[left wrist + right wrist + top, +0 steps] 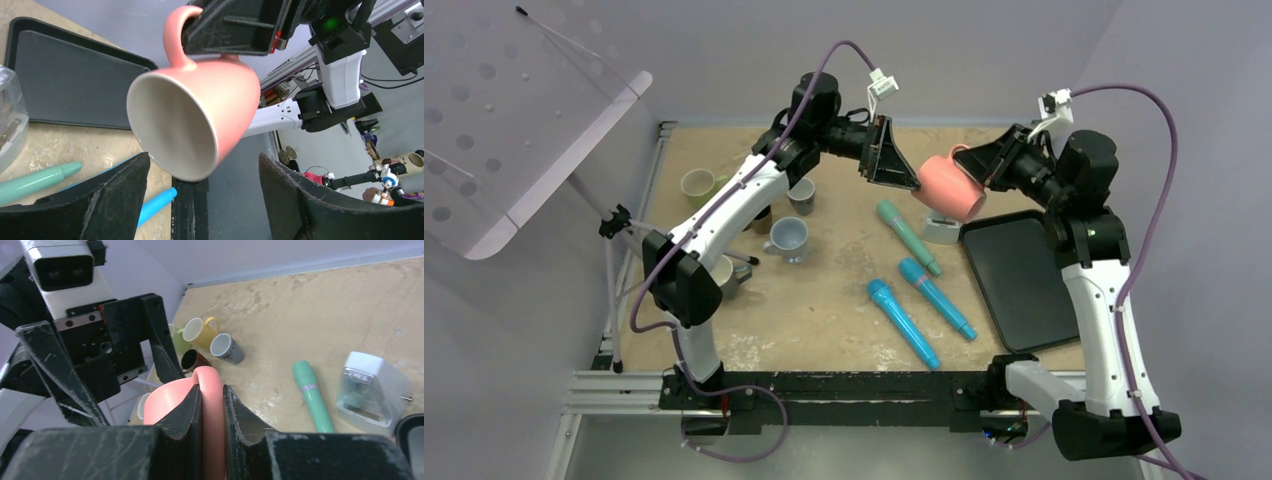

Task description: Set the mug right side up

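Right gripper (212, 390) clamped on pink mug (200, 110) handle | mouth faces left, axis near-level, into my open left gripper (202, 167)

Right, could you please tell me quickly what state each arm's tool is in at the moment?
Left tool: open, holding nothing.
Right tool: closed on the pink mug, pinching its handle.

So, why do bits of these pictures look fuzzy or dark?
Top external view: even, soft light, faint shadows. Left wrist view: the pink mug is fairly sharp, the left pincer at the frame's bottom looks softer. Right wrist view: the right pincer looms dark and soft, the table beyond is sharper.
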Robot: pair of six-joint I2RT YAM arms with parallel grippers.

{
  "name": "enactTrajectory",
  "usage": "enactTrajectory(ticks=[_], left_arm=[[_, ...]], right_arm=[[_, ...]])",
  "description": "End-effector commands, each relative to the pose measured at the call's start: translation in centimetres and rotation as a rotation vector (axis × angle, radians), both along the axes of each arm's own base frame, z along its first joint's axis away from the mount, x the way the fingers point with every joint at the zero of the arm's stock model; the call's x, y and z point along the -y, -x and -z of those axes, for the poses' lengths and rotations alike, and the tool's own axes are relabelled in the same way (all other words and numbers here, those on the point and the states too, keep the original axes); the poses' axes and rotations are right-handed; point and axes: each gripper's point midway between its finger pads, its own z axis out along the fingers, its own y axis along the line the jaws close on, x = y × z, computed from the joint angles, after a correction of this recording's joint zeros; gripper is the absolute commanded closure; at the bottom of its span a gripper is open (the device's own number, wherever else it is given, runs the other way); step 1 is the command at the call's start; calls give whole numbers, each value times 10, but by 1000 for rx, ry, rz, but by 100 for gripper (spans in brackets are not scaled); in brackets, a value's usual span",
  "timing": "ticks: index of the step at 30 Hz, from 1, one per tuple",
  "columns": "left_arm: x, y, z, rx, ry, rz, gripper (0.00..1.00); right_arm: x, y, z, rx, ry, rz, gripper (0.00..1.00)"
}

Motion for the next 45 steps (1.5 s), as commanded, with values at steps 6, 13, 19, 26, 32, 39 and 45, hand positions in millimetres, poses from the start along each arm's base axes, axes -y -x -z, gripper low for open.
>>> enactTrajectory(ticks=[6, 13, 19, 26, 32, 39, 45], left_arm=[[14, 20, -29, -11, 109, 101, 40], [12, 32, -40, -32, 107, 119, 90], [-6, 22, -27, 42, -22, 20, 100], [-52, -1, 17, 321, -338, -154, 100], [-110, -11, 58, 412, -607, -190, 100], [-242, -48, 89, 472, -986, -374, 100], [-334, -65, 120, 385, -1201, -491, 100]], right_arm=[[-30, 0, -48, 147, -131, -110, 100], [-41, -8, -49, 149, -156, -135, 100], [-37, -17, -37, 107, -82, -95, 81], [-25, -20, -20, 73, -21, -26, 25], [-10, -22, -26, 78, 27, 52, 21], [4, -18, -11, 29, 114, 105, 21], [7, -18, 7, -6, 134, 118, 20]])
